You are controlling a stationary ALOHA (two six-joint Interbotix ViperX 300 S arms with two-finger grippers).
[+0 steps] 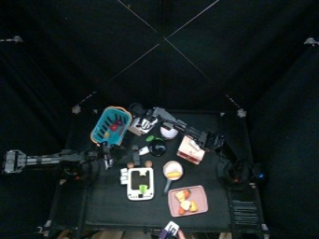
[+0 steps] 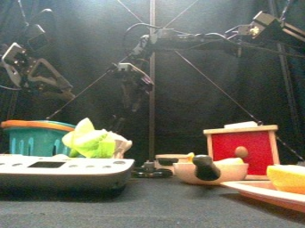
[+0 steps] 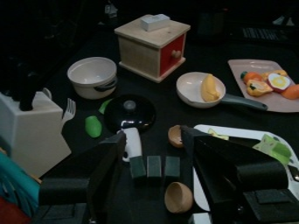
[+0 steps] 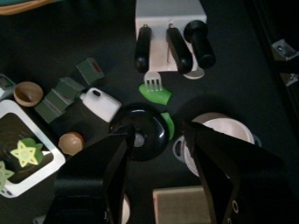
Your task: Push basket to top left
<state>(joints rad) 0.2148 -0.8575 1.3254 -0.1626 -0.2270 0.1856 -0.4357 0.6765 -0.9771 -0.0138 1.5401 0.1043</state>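
The teal basket (image 1: 110,124) with an orange-tan rim stands at the table's left back part. In the front view it (image 2: 34,136) shows at the left, behind a green star fruit piece. My right arm reaches across from the right. Its gripper (image 1: 141,121) hangs open just right of the basket, and I cannot tell if it touches. In the right wrist view its gripper (image 4: 155,138) is open over a black round lid (image 4: 142,131). My left gripper (image 3: 158,147) is open and empty, raised at the table's left side in front of the basket (image 3: 10,179).
A white knife block (image 4: 172,12) stands beside the right gripper. A red and wooden box (image 2: 242,148), a white bowl (image 3: 91,76), a small frying pan with orange food (image 3: 201,87), a pink tray (image 1: 187,202) and a white tray (image 1: 141,184) fill the middle and right.
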